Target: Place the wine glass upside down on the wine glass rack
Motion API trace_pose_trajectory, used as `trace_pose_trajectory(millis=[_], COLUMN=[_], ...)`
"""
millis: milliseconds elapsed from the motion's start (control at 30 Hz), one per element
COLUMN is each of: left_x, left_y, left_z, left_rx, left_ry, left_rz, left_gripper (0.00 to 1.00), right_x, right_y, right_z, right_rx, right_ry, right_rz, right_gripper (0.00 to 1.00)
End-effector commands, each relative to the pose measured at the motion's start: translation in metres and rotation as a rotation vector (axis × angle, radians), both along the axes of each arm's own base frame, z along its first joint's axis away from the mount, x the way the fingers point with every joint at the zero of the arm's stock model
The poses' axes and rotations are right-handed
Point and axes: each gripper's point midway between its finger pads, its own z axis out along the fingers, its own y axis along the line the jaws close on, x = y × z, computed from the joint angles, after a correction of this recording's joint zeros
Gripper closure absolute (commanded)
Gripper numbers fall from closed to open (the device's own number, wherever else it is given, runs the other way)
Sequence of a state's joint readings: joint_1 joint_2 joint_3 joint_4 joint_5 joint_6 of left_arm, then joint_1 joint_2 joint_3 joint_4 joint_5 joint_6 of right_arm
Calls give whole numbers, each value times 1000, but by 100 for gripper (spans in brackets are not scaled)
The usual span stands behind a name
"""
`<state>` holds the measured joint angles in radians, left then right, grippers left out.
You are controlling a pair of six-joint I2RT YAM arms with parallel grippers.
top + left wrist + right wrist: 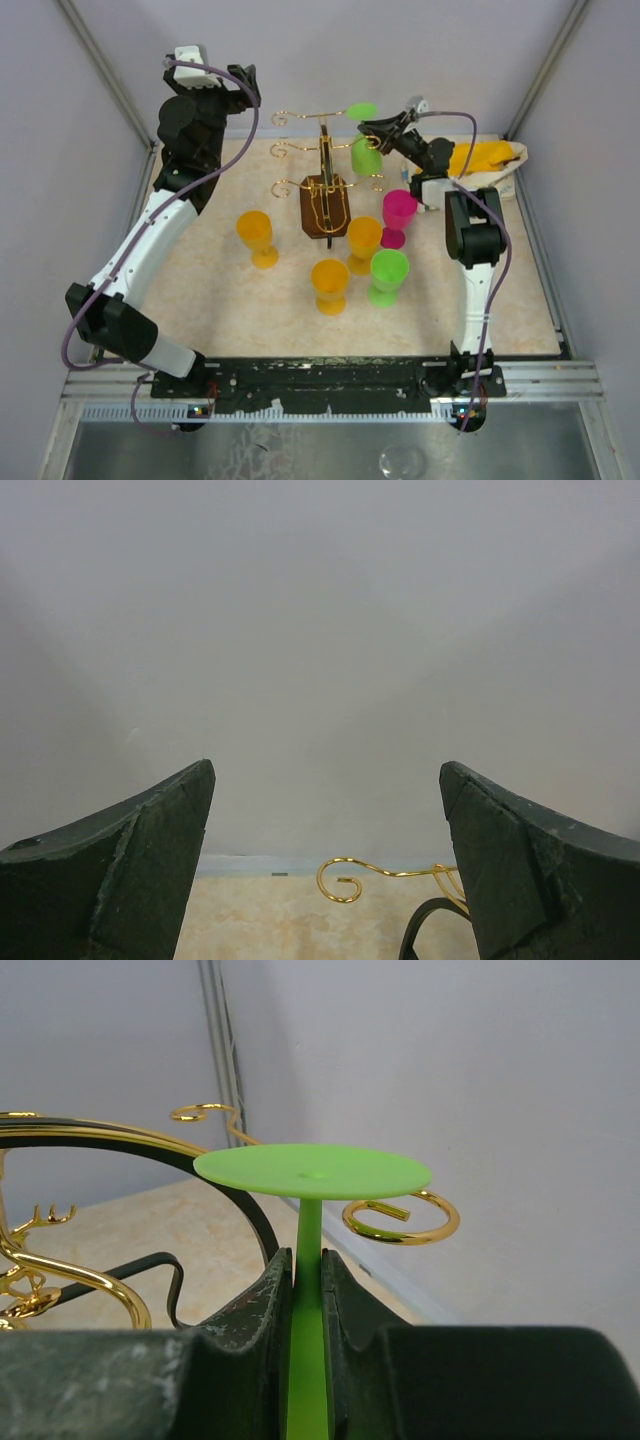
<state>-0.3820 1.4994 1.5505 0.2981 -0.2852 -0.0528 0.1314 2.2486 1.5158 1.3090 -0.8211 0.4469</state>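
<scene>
Starting at the left, my left gripper (240,88) hangs high over the far-left corner of the table (230,310), jaws wide apart and holding nothing; its wrist view shows wall, a strip of table top, one gold curl and part of a black band. In the middle stands the wine glass rack (325,190), gold wire arms branching off a post on a dark base. Just right of it, my right gripper (308,1260) is clamped on the stem of the green wine glass (312,1172), turned over with its foot uppermost beside the rack's right-hand arms. I judge this the hanging step: the stem has to slide between two wires so the foot comes to rest on them, and only then should the jaws let go. From the wrist the foot overlaps a curled end (400,1220), but I cannot tell whether they touch. The bowl is cut off below the fingers there.
</scene>
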Motion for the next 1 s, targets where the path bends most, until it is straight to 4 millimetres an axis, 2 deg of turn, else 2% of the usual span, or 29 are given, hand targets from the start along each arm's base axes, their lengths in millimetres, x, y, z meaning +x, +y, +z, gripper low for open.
trace_pose_trajectory(millis=[0,333,600,967], left_x=[-9,-9,-7,-5], left_y=[7,10,10,11], left_z=[15,16,13,9], left_rx=[-21,-27,-27,-26], left_ry=[-40,-40,-33,-20], left_rz=[-3,1,5,7], left_gripper=[1,1,1,1], right_x=[0,11,-6,-15], right_y=[11,15,16,-8], right_z=[24,22,31,35], right_rx=[11,-3,-26,-42], right_ry=[-103,-91,-111,-172], right_rz=[9,20,55,74], right_gripper=[100,100,100,100])
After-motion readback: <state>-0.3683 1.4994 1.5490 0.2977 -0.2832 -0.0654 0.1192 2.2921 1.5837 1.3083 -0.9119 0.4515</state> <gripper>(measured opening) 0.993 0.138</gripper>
